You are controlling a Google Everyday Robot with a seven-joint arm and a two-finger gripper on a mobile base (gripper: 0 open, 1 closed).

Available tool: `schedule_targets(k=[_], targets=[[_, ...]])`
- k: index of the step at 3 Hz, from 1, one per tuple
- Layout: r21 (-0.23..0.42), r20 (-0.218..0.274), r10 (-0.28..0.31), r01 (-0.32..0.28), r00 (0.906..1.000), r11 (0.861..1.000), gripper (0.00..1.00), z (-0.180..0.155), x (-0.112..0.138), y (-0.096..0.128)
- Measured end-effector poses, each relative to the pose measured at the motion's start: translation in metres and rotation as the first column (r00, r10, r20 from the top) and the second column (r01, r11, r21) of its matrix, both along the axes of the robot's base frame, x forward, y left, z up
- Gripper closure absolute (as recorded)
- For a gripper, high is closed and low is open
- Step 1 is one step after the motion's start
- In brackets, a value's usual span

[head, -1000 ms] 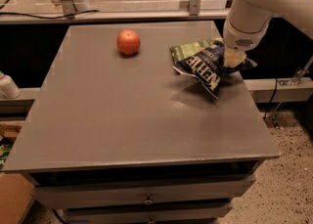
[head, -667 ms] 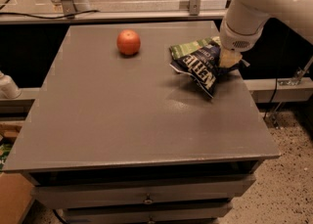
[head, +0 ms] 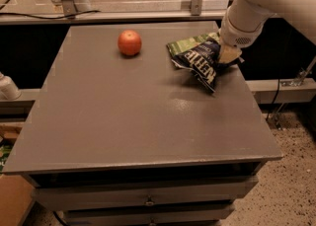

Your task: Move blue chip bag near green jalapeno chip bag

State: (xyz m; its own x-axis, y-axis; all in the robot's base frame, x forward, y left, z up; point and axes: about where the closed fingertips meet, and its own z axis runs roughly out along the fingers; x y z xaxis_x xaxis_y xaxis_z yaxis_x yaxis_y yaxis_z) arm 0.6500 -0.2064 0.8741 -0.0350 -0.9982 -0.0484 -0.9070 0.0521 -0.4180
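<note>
The blue chip bag (head: 202, 63) is crinkled, dark navy with white lettering, and is held by my gripper just over the right part of the grey table (head: 138, 111). The green jalapeno chip bag (head: 187, 43) lies directly behind it, touching and partly covered by it. My gripper (head: 224, 58) hangs from the white arm (head: 256, 3) at the blue bag's right end, closed on the bag. Its fingertips are hidden behind the wrist and the bag.
A round orange-red fruit (head: 129, 42) sits at the back middle of the table. The table's right edge is close to the bags. Drawers (head: 148, 198) are below the front edge. A metal rail (head: 123, 15) runs behind the table.
The gripper and the blue bag's right end have shifted slightly to the left and back, toward the green bag. The fruit has not moved.
</note>
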Motion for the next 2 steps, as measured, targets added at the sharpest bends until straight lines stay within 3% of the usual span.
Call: schedule_targets(k=[2], targets=[[0.058,0.042,0.062,-0.065,0.9972,0.996,1.0,0.009,0.028,0.012]])
